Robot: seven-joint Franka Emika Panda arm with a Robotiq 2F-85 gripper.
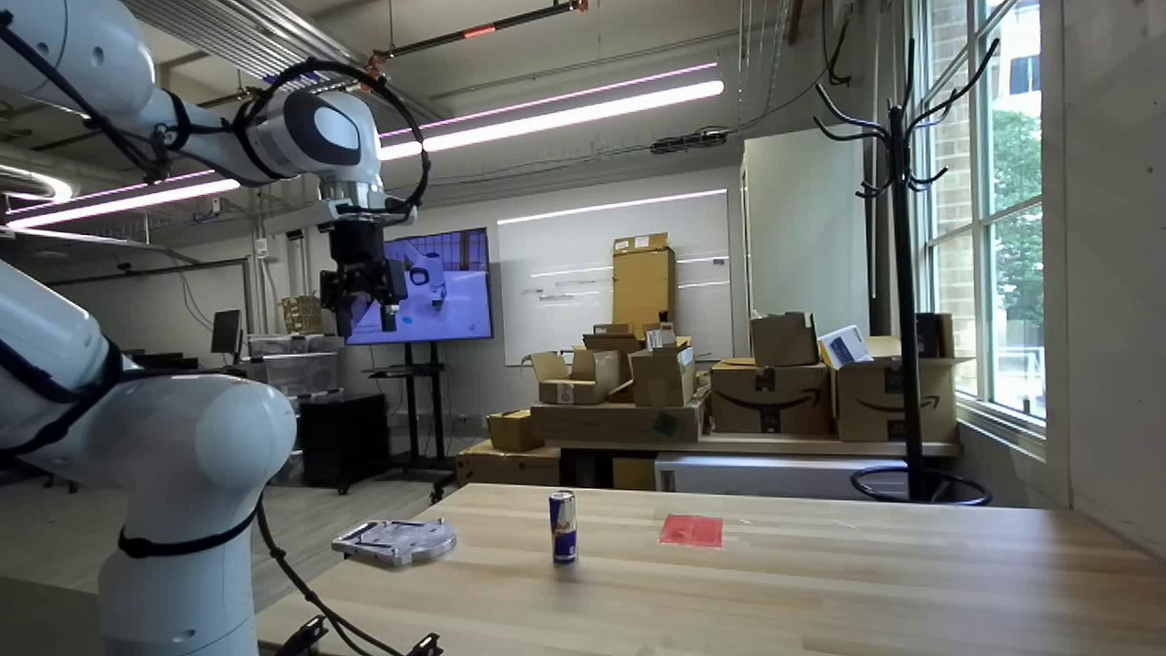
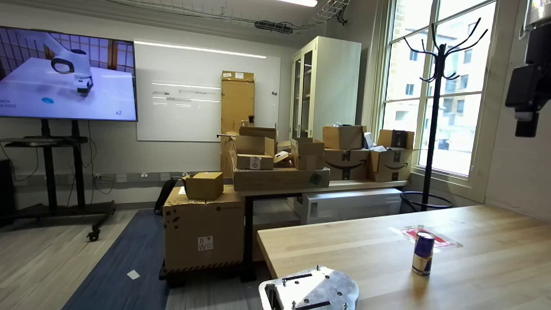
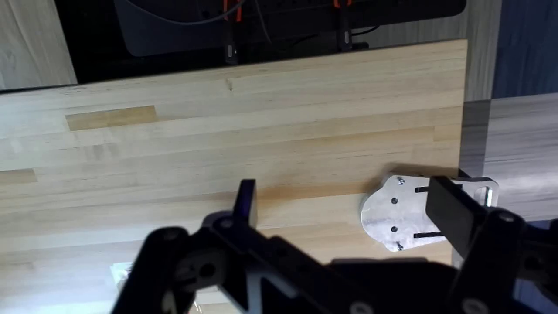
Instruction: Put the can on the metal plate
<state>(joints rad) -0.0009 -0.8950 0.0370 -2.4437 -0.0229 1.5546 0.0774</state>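
Observation:
The can [image 1: 563,528] stands upright on the wooden table, slim, with dark blue and silvery parts. It also stands in an exterior view [image 2: 422,255]. In the wrist view the can is out of sight. The metal plate [image 1: 401,541] lies flat on the table, silvery with holes and slots. It also shows in an exterior view [image 2: 318,288] and in the wrist view [image 3: 405,213], where one end passes over the table edge. My gripper [image 1: 366,319] hangs high above the table, apart from both things. In the wrist view its fingers [image 3: 344,196] are wide apart with nothing between them.
A flat red object [image 1: 691,530] is on the table [image 1: 820,583] beyond the can, with clear tape around it in an exterior view [image 2: 430,237]. A black coat rack [image 1: 902,301] and cardboard boxes [image 1: 770,396] stand behind the table. Dark clamps [image 3: 344,30] sit at a table edge.

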